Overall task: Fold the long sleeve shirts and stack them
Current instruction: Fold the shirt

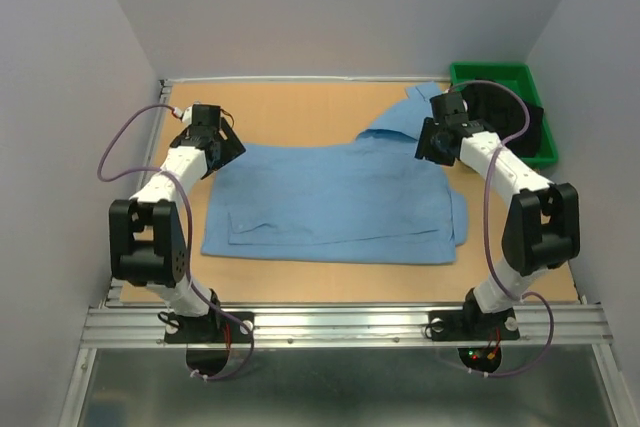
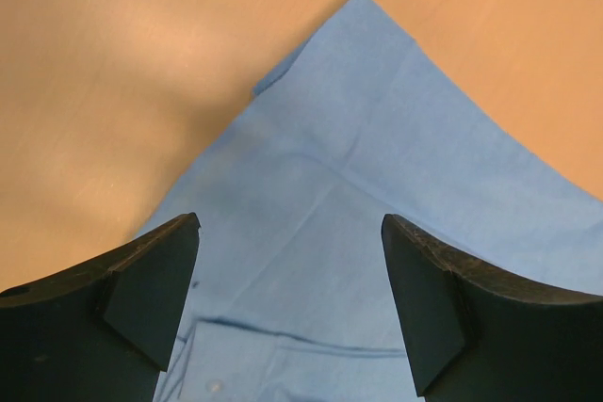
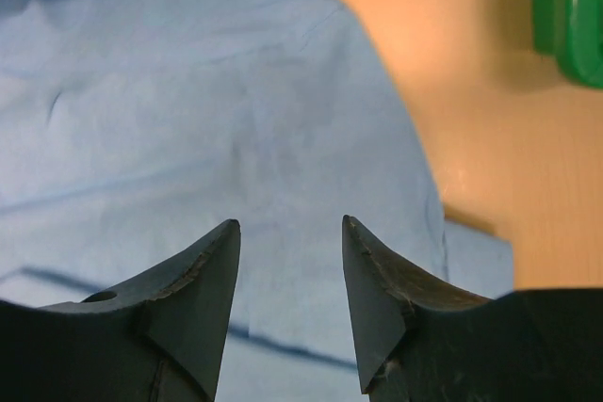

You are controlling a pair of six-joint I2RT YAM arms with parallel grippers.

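Note:
A light blue long sleeve shirt (image 1: pixel 335 202) lies partly folded across the middle of the table, with a sleeve or collar part (image 1: pixel 415 107) trailing toward the back right. My left gripper (image 1: pixel 228 139) hovers over the shirt's back left corner (image 2: pixel 358 7) with its jaws wide open and nothing between them; below it the shirt (image 2: pixel 377 214) lies flat. My right gripper (image 1: pixel 428 142) hangs above the shirt's back right part (image 3: pixel 207 120), jaws open and holding nothing.
A green bin (image 1: pixel 500 97) stands at the back right corner, its edge (image 3: pixel 565 16) showing in the right wrist view. Bare wooden table (image 1: pixel 290 107) lies behind the shirt, and grey walls close in on the left, back and right.

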